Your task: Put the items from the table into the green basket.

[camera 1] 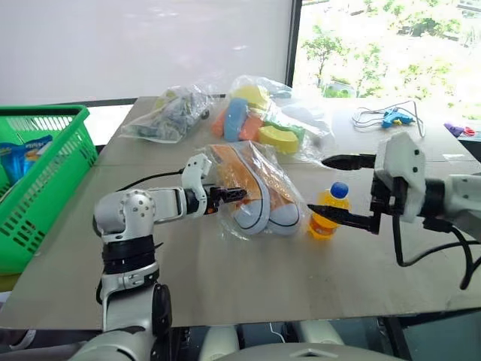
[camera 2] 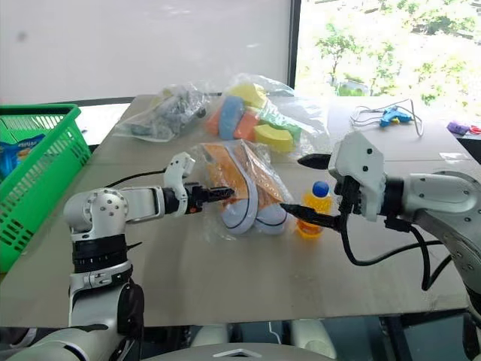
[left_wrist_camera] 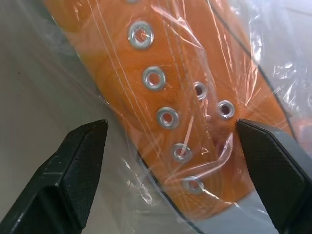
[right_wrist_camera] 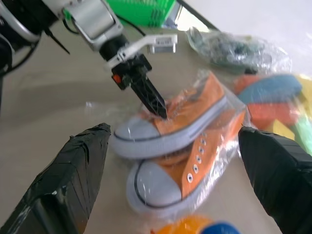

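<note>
1. The bag of sneakers [camera 1: 254, 194] lies near the middle of the surface [camera 1: 248, 278], well apart from the green basket [camera 1: 46, 177], which sits off at about 9 o'clock from it.
2. The left gripper [camera 1: 234, 195] stands with jaws wide, its tips at the bag's near-left side; in the left wrist view the orange canvas and metal eyelets lie between the fingers [left_wrist_camera: 73, 165], not yet pinched.
3. The right gripper [camera 1: 334, 189] also has jaws wide, hanging at about 3 o'clock from the bag, with the small orange bottle [camera 1: 329, 213] just beside its lower finger.
4. Handling, as I judge it: the sneakers look light and fairly firm at the rubber toe and sole, but the clear film is loose, crinkly and slippery. A pinch on film alone may slide or tear; closing across a shoe's upper through the plastic looks safer.
5. The bottle looks rigid and smooth, likely to tip if nudged.
6. Foam shapes [camera 1: 259, 120] in another bag lie at about 12 o'clock; soft and light by their look.
7. No brand or writing can be read on the bag, shoes or bottle.
</note>
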Controlling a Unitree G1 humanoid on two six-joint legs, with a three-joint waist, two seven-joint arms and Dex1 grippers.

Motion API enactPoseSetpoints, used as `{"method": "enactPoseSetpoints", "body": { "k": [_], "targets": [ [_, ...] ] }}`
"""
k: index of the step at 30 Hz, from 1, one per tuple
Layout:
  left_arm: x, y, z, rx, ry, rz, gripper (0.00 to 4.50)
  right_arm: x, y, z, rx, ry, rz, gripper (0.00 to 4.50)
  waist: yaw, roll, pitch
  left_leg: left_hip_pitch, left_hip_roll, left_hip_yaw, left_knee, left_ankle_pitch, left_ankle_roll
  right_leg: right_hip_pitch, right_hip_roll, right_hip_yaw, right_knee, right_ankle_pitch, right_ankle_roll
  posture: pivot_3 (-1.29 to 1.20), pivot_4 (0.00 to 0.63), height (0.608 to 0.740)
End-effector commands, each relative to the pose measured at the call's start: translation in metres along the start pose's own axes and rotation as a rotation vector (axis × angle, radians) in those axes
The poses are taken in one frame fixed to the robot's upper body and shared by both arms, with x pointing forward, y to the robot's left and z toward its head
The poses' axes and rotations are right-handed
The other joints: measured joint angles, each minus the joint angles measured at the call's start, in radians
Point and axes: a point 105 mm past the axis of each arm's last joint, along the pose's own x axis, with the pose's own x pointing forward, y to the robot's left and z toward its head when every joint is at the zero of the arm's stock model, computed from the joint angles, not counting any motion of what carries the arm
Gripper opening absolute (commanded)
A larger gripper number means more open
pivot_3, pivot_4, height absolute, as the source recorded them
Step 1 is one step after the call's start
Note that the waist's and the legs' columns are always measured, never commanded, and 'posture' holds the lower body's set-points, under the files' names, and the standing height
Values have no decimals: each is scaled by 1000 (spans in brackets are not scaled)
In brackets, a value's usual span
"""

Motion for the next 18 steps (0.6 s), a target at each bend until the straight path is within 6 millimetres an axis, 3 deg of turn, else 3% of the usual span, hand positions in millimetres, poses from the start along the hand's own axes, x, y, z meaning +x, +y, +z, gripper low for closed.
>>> {"method": "enactPoseSetpoints", "body": {
  "k": [1, 5, 6, 8, 10, 15, 18],
  "targets": [
    [17, -5, -2, 25, 14, -5, 4290, -9, 2, 6, -45, 12, -30, 4500, 0, 1, 0, 1, 0, 0, 0, 0, 0, 0, 0, 0, 0, 0, 0, -218, 9, 740],
    [28, -5, -11, 19, 16, -13, 4290, -15, 6, 5, -42, 35, -35, 4500, 1, 3, -2, 1, -1, 0, 0, 0, 0, 1, -1, 0, -2, 0, 1, -243, 10, 740],
    [29, -7, -12, 27, 15, -22, 3766, -17, 7, 5, -42, 40, -36, 4500, 1, 3, -2, 1, -1, 0, 0, 0, 0, 2, -1, 0, -3, 0, 1, -245, 10, 740],
    [30, -9, -14, 34, 6, -38, 3143, -19, 9, 5, -41, 46, -34, 4500, 0, 4, -3, 1, -1, 0, -1, 0, 0, 3, -1, 0, -5, 0, 1, -245, 10, 740],
    [31, -9, -12, 31, -13, -40, 1997, -21, 12, 5, -37, 49, -27, 4500, 1, 4, -3, 1, -1, 0, -1, 0, 0, 3, -2, 0, -7, 0, 1, -244, 10, 740],
    [24, -13, 2, 43, -111, -85, 102, -22, 18, 10, -26, 18, -14, 4500, 0, 5, -3, 1, -1, 0, -3, 0, 0, 5, -2, 0, -13, 1, 3, -246, 14, 740],
    [9, -12, 34, 39, -290, -92, 43, -21, 17, 11, -26, 6, -22, 4500, -4, 5, -3, 1, -1, 0, -3, 0, 0, 6, -3, 0, -14, 1, 3, -240, 14, 740]
  ]
}}
